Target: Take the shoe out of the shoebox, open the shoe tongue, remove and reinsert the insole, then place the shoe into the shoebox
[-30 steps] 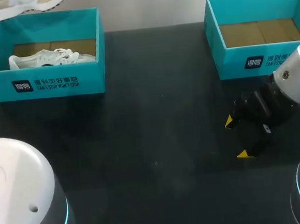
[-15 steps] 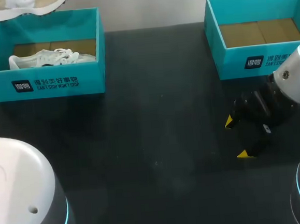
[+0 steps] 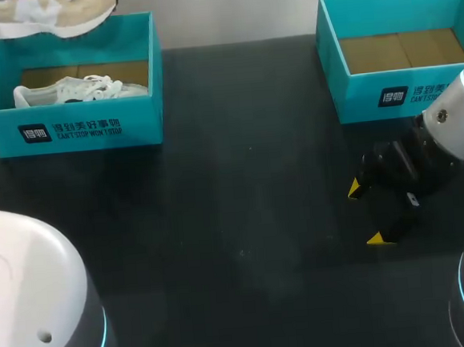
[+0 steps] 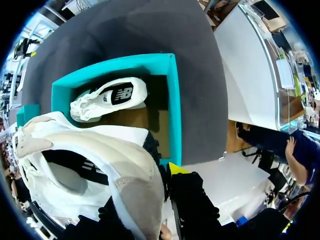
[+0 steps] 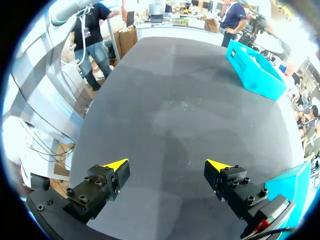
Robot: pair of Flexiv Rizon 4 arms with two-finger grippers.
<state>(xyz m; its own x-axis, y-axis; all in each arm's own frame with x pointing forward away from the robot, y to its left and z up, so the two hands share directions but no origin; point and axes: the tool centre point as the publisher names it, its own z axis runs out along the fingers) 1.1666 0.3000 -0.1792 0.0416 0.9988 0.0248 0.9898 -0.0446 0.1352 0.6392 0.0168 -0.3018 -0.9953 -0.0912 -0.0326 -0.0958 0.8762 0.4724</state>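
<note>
Left gripper (image 4: 145, 187) is clamped on a white-and-beige shoe (image 3: 50, 12), up in the air over the back edge of the left shoebox (image 3: 68, 130); a second white shoe (image 3: 77, 91) with a side logo lies inside; there's black print on the box front. Right gripper (image 3: 365, 213) hangs wide open over the black table (image 3: 236, 221).

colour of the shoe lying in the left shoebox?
White shoe, dark side patch; clearest in left wrist view.

White-and-beige shoe (image 3: 50, 12) up in the air, sole down, over the far left corner of an open teal shoebox (image 3: 68, 134). Second shoe (image 3: 77, 91), white, lies on its side inside. Other shoebox (image 3: 370, 94), same teal, sits far right, well apart.
</note>
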